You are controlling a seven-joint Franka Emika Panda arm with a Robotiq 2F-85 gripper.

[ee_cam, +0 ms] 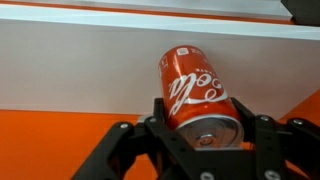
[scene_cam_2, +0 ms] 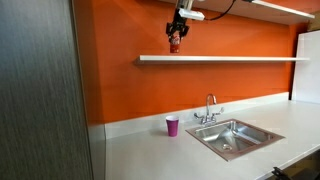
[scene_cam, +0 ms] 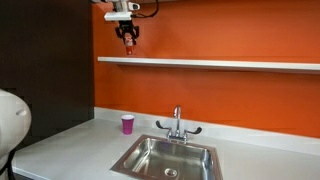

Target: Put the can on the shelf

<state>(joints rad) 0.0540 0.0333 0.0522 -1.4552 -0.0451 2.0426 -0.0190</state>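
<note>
My gripper (scene_cam: 128, 40) hangs above the near end of the long pale shelf (scene_cam: 220, 63) on the orange wall, and is shut on the red can (ee_cam: 195, 90). In the wrist view the can sits between the black fingers (ee_cam: 200, 130), its silver top toward the camera, with the shelf's pale surface (ee_cam: 70, 65) behind it. In both exterior views the can shows as a small red shape in the jaws (scene_cam_2: 174, 43), just above the shelf (scene_cam_2: 240, 58). I cannot tell whether the can touches the shelf.
A purple cup (scene_cam: 127, 123) stands on the white countertop (scene_cam: 70, 140) beside a steel sink (scene_cam: 165, 158) with a faucet (scene_cam: 178, 122). A dark panel (scene_cam: 45, 60) bounds one side. The cup also shows in the exterior view from the side (scene_cam_2: 172, 125).
</note>
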